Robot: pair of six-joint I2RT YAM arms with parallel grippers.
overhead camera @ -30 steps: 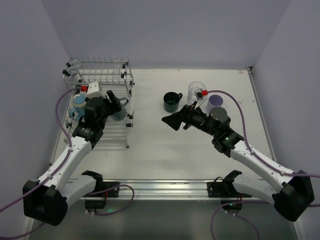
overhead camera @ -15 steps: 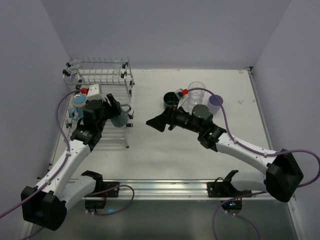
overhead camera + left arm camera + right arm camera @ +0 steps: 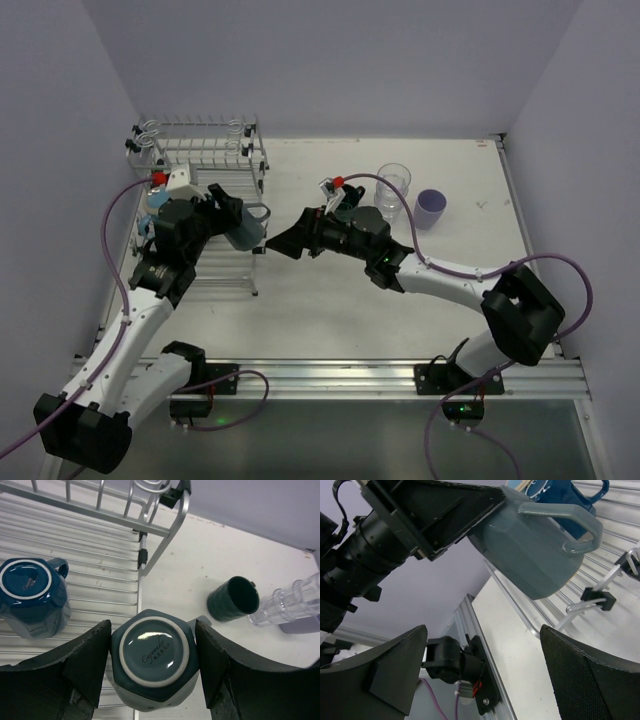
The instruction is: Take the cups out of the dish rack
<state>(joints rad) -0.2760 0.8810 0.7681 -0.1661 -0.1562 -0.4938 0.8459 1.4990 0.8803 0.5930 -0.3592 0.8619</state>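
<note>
My left gripper (image 3: 240, 222) is shut on a grey-blue handled mug (image 3: 152, 655), held bottom-up at the right edge of the dish rack (image 3: 205, 150). My right gripper (image 3: 283, 241) is open and empty, its jaws wide apart, just right of that mug (image 3: 530, 545) and not touching it. A darker blue mug (image 3: 32, 597) lies on the rack's wires. On the table to the right are a dark green mug (image 3: 232, 600), a clear glass tumbler (image 3: 393, 190) and a lavender cup (image 3: 431, 208). The right arm hides the green mug in the top view.
The wire rack (image 3: 150, 530) fills the far left of the table. A light blue object (image 3: 152, 205) shows in the rack behind my left arm. A metal rail (image 3: 330, 375) runs along the near edge. Purple walls close in on three sides.
My right arm has swung left across the table, to just right of the held mug. My left gripper has raised the grey-blue mug a little, still at the rack's edge.
</note>
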